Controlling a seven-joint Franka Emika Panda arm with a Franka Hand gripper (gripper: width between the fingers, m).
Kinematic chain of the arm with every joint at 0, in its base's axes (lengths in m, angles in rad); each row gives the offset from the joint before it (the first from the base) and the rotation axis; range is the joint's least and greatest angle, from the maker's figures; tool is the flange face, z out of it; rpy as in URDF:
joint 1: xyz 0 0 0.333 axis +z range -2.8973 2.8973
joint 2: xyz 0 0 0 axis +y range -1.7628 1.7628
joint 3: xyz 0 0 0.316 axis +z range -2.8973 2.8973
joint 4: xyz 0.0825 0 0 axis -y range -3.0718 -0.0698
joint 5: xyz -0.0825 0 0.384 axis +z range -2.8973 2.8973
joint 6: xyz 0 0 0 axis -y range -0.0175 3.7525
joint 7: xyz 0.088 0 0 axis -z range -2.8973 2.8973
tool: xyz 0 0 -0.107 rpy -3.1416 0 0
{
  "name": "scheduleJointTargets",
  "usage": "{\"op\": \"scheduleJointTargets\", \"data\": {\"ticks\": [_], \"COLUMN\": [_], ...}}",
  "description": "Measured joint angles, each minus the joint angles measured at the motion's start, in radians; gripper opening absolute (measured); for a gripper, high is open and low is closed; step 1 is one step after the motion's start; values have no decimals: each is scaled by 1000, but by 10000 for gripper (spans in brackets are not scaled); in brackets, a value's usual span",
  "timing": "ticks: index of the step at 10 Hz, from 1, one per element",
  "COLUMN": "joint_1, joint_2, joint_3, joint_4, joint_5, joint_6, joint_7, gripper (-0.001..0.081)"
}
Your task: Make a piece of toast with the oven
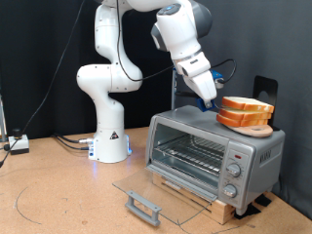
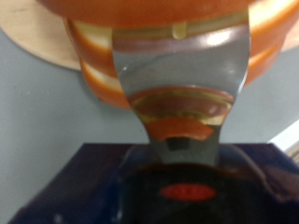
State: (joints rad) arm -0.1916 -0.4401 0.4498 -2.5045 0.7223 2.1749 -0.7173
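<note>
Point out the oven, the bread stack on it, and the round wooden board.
oven [image 1: 195, 151]: exterior view, on the wire rack area behind the open front.
bread stack [image 1: 244, 109]: exterior view, on the orange-brown crust side.
round wooden board [image 2: 37, 42]: wrist view, on the pale wood beside the slices.

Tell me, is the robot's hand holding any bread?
Cannot tell. The gripper is right at the stacked bread slices on the oven, but no slice shows between its fingers.
</note>
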Motion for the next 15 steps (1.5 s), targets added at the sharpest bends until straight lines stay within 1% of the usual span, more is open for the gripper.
{"op": "scheduleJointTargets", "data": {"ticks": [3, 4, 6, 8, 11, 13, 15], "joint_1": [0, 0, 6, 6, 5, 2, -12], "joint_2": [11, 19, 23, 22, 13, 0, -20], "joint_3": [39, 47, 48, 37, 2, -47, -99], "joint_4": [1, 1, -5, -5, -5, -6, -12], "joint_5": [12, 34, 138, 188, 209, 210, 194], "joint_6": [32, 47, 111, 115, 92, 39, -6], "joint_7": [31, 37, 18, -4, -32, -62, -91], "gripper": [394, 394, 394, 394, 394, 394, 394]}}
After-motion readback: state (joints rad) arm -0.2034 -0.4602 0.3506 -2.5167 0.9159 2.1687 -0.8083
